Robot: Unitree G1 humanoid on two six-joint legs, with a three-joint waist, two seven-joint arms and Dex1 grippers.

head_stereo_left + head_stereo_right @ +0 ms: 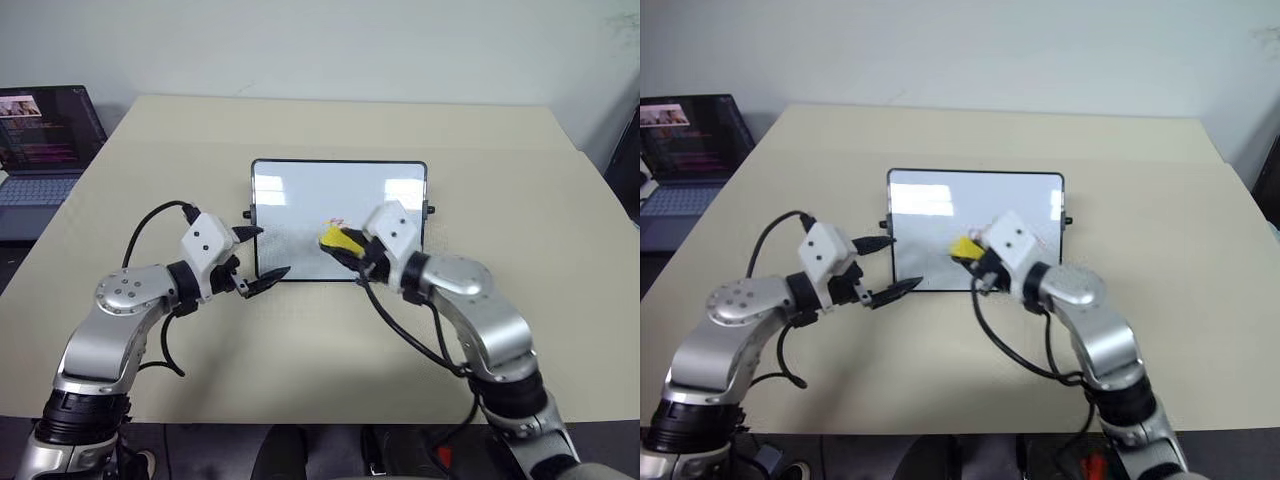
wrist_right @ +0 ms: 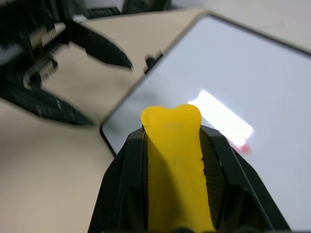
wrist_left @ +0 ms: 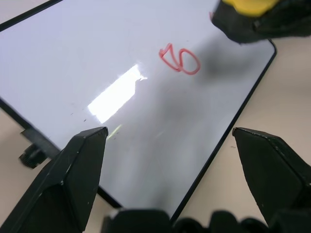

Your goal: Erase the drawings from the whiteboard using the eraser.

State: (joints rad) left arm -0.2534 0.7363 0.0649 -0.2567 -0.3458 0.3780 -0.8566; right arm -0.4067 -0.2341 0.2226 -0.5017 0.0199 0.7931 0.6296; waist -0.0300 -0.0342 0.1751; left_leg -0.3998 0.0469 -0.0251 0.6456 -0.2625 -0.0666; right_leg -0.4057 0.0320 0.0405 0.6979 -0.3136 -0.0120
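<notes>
Whiteboard [image 1: 300,200] is propped up on the table [image 1: 514,285], red drawings [image 3: 179,59] left on it. The eraser [image 2: 175,165] is clamped by the right gripper [image 1: 345,248] in front of the board. The left gripper [image 1: 262,252] is spread wide at the board's lower-left corner, nothing held.

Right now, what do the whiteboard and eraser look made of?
Whiteboard: glossy white surface, likely coated panel, given the bright ceiling glare; thin black frame, probably plastic. Eraser: matte yellow, seemingly soft foam or rubber, since it pinches in where the right claw clamps it.
</notes>
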